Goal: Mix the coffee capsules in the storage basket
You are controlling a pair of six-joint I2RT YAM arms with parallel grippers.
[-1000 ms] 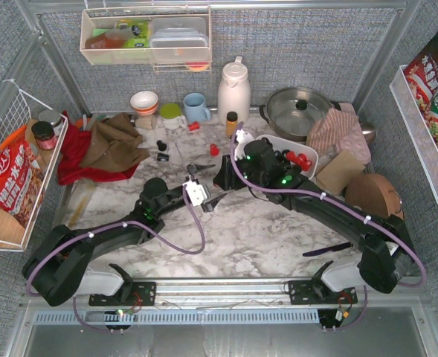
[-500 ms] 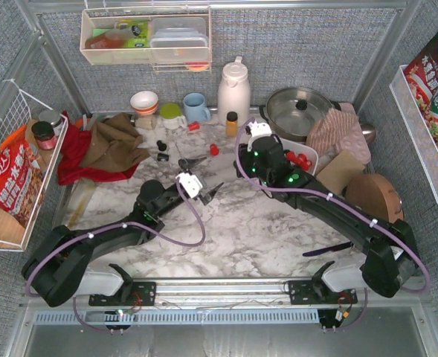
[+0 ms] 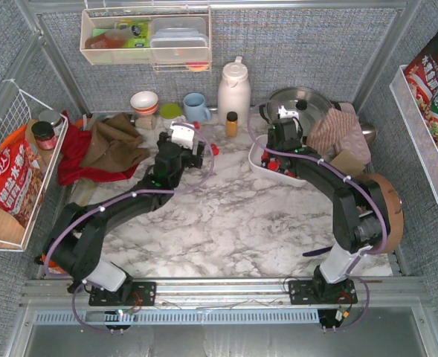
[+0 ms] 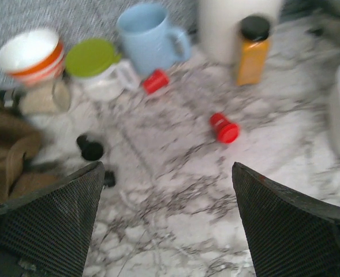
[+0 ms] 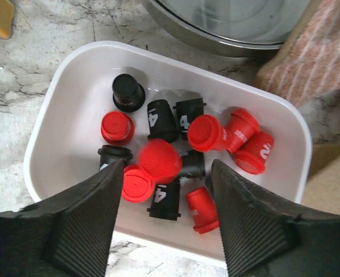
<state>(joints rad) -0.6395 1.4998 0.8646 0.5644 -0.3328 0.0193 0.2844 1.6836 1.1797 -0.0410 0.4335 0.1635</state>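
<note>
The white storage basket [image 5: 60, 98] holds several red and black coffee capsules; it also shows at the back right in the top view [image 3: 257, 159]. My right gripper [image 5: 167, 173] hangs open just above it [image 3: 282, 141]. A blurred red capsule [image 5: 158, 160] lies between the open fingers, touching neither. My left gripper [image 4: 167, 173] is open and empty over the marble, left of centre at the back [image 3: 196, 152]. Loose on the table ahead of it lie two red capsules [image 4: 223, 128] [image 4: 155, 81] and two black ones [image 4: 92, 150].
A blue mug [image 3: 196, 108], a white thermos [image 3: 233, 89], an amber bottle [image 3: 232, 123] and a steel pot [image 3: 297, 108] line the back. Brown and red cloths [image 3: 111, 145] lie at the left. A wooden disc [image 3: 378, 197] stands at the right. Wire racks hang on both side walls.
Both arms have swung toward the back. The right gripper moved from the table's middle to over the basket. The left gripper moved up to the loose capsules by the mug.
</note>
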